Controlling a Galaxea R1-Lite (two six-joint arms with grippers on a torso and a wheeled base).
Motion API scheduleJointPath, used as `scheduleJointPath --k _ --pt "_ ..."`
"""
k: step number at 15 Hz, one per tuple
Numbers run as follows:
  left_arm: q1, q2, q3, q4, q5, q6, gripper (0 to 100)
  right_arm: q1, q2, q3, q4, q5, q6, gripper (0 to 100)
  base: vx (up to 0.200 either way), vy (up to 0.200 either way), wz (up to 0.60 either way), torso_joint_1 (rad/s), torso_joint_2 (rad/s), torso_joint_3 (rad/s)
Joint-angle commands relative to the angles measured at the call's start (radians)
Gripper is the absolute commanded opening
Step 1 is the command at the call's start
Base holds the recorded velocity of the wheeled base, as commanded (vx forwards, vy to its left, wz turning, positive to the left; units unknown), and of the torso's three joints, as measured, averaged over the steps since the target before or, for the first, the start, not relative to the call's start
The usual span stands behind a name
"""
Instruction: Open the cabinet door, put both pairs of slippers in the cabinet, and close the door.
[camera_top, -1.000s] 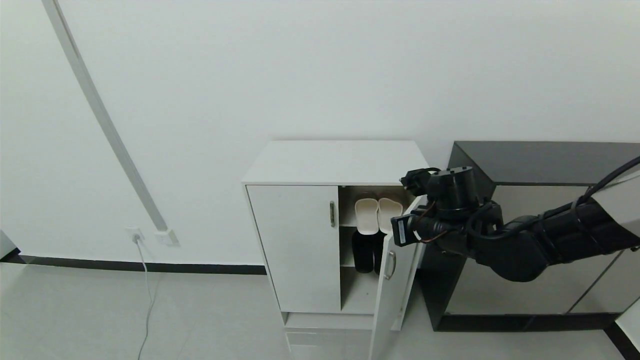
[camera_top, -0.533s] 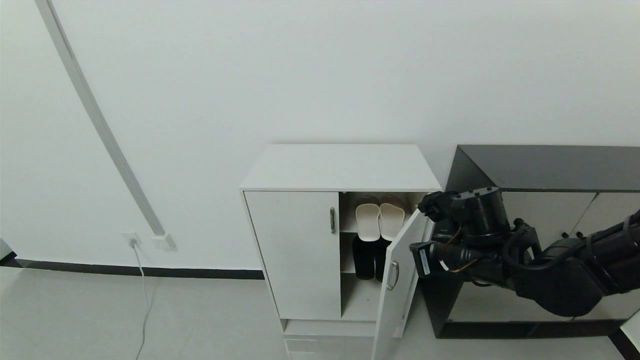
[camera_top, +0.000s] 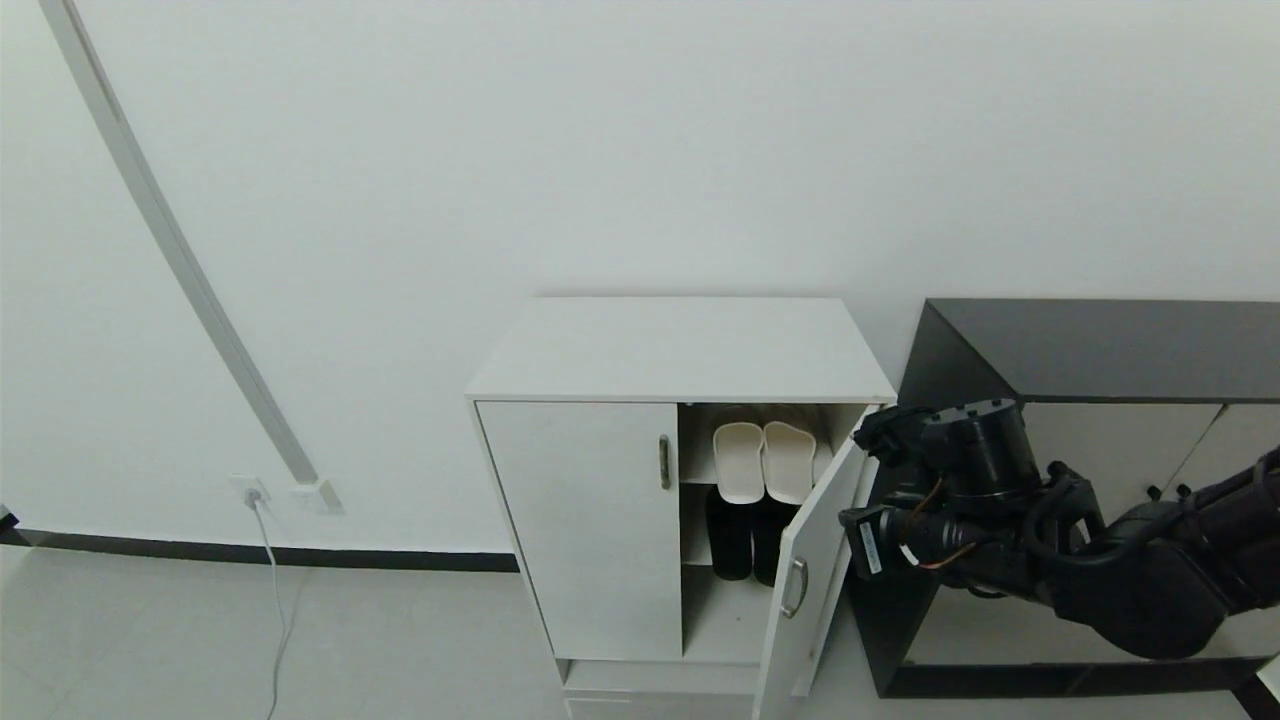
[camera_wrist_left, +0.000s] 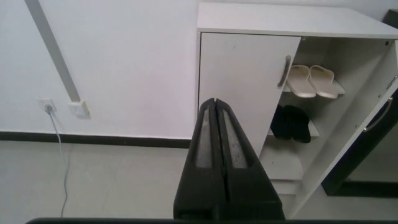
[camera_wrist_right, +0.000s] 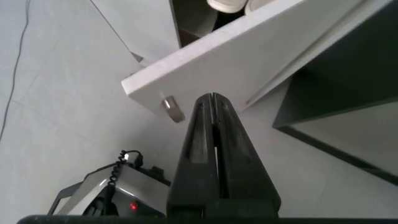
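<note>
At the cabinet (camera_top: 680, 350), right door (camera_top: 815, 560) standing open

Inside the cabinet, behind the open half, both pairs are already put away. The white slippers (camera_top: 762, 460) lie side by side on the upper shelf (camera_top: 697, 480), their ends poking a little past its front edge. The black slippers (camera_top: 745, 535) sit on the middle shelf (camera_top: 695, 563) directly below them, also side by side.

The right door is hinged on the cabinet's right side and stands swung out toward me, roughly half open. Its metal handle (camera_top: 795, 587) is on the outer face near the free edge. The left door (camera_top: 585, 530) lies flat against the cabinet front, shut, with a second handle (camera_top: 664, 462) at the middle seam.

My right gripper (camera_wrist_right: 214, 98) is outside the cabinet, on the outer side of the right door, near the handle and the free edge. Its fingers are pressed together with only a thin slit between them and hold nothing. Whether the tip touches the door panel I cannot tell. My right arm sits between the right door and the dark sideboard (camera_top: 1100, 345) just right of the cabinet.

My left gripper (camera_wrist_left: 215, 102) hangs well in front of the cabinet, facing the left door, fingers pinched flat together, empty.

Left of the cabinet, a wall socket (camera_top: 250, 490) sits low on the wall with a cable (camera_top: 275, 590) trailing to the floor.
</note>
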Motion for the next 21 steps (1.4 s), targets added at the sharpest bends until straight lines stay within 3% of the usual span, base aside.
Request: scheduleJointPath --k 1,7,11,14,21 --pt "-0.001 0.001 0.000 0.000 0.001 -0.001 0 0.000 0.063 -0.016 -0.021 0.000 0.000 0 0.000 0.000 0.00 0.000 0.00 0.000" --pt "-0.001 0.000 0.000 0.000 0.001 -0.001 0 -0.001 0.152 -0.085 -0.033 0.001 0.011 0 0.000 0.000 0.00 0.000 0.00 0.000" --pt "0.001 0.001 0.000 0.000 0.001 -0.001 0 0.002 0.217 -0.094 -0.143 0.000 0.017 0 0.000 0.000 0.00 0.000 0.00 0.000" --pt "0.001 0.001 0.000 0.000 0.001 -0.001 0 0.002 0.295 -0.149 -0.226 -0.002 0.017 0 0.000 0.000 0.00 0.000 0.00 0.000" --pt "-0.001 0.001 0.000 0.000 0.001 -0.001 0 0.002 0.431 -0.298 -0.275 -0.002 0.017 0 0.000 0.000 0.00 0.000 0.00 0.000"
